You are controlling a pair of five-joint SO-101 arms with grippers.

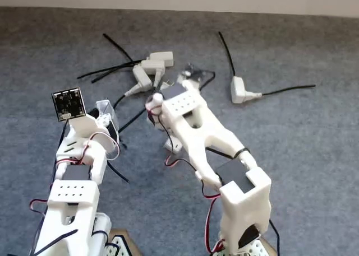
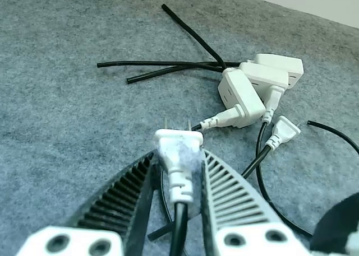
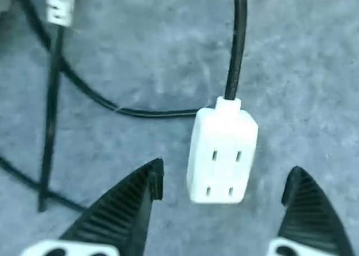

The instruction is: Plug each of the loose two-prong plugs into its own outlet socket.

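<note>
My left gripper is shut on a white two-prong plug, its prongs pointing at a cluster of white outlet sockets a short way ahead on the grey carpet. A second loose plug lies beside that cluster. In the high view the left gripper sits left of the sockets. My right gripper is open above a white outlet socket, slots facing up, which lies between the fingers. A further socket lies apart at the right.
Black cords fan out left from the socket cluster and loop under the right arm. Another white plug with its cord lies off to one side of the right gripper. Bare carpet stretches to the right.
</note>
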